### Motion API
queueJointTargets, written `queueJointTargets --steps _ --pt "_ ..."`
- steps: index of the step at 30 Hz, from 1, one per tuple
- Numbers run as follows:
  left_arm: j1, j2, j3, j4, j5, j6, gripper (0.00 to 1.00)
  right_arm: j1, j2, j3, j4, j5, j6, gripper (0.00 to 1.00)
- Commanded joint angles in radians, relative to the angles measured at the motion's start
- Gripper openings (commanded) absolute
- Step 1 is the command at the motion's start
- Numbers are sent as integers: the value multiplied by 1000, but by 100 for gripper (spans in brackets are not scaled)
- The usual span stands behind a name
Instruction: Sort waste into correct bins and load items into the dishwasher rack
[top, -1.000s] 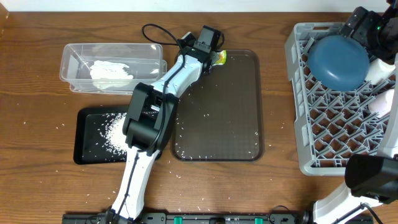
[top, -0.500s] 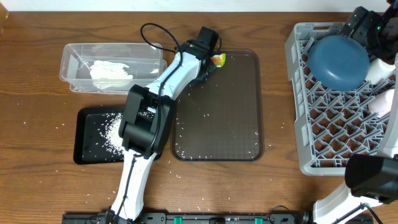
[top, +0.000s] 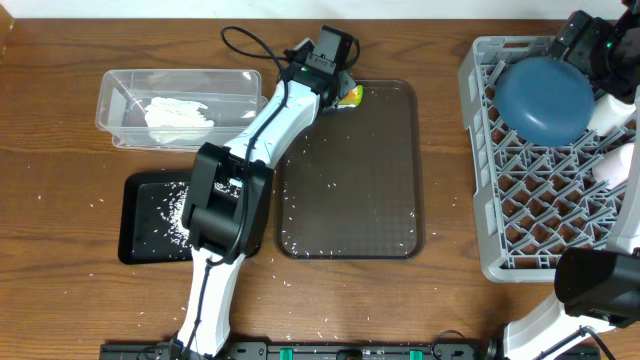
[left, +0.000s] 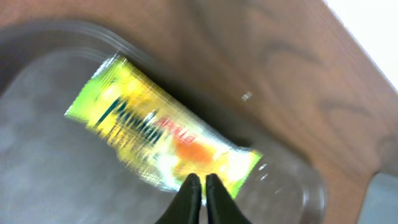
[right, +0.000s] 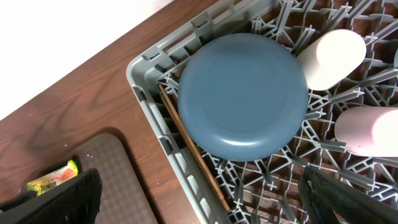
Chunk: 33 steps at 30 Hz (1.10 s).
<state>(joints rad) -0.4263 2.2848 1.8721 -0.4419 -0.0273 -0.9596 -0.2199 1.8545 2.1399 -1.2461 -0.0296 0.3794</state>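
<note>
The left claw (left: 200, 185) has its fingers pressed together. The tips sit at the near edge of the yellow-green wrapper (left: 155, 140), and we cannot tell whether the film is caught between them. The wrapper lies at the far edge of the brown tray (top: 350, 200), which carries scattered rice grains.

Left of that tray, the clear tub (top: 112, 90) holds the white napkin (top: 180, 118). The black tray (top: 135, 250) in front of the tub holds a heap of rice (top: 180, 208). More grains lie loose on the surface (top: 60, 160).

The right claw (right: 199, 186) is spread wide and holds nothing. We see it above the grey rack (top: 530, 210) at the right edge of the surface. In the rack's far part the dark-blue bowl (right: 242, 93) rests with its underside showing. Chopsticks (right: 194, 158) lie along the rack wall that faces the brown tray, and a pale pink cup (right: 329, 59) lies just beside the bowl.
</note>
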Motion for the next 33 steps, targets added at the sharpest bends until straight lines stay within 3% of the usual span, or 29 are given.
queueJointTargets --steps 1,15,25,33 --pt "4 2 -3 55 -60 21 6 -2 -3 4 -3 3 9 99" --pt "4 141 -3 215 -74 24 6 -2 -3 4 -3 3 9 99" --pt "4 147 -3 187 -75 24 6 -2 -3 4 -3 3 9 99" --pt "4 144 -3 36 -22 24 6 -2 -3 4 -3 3 9 99"
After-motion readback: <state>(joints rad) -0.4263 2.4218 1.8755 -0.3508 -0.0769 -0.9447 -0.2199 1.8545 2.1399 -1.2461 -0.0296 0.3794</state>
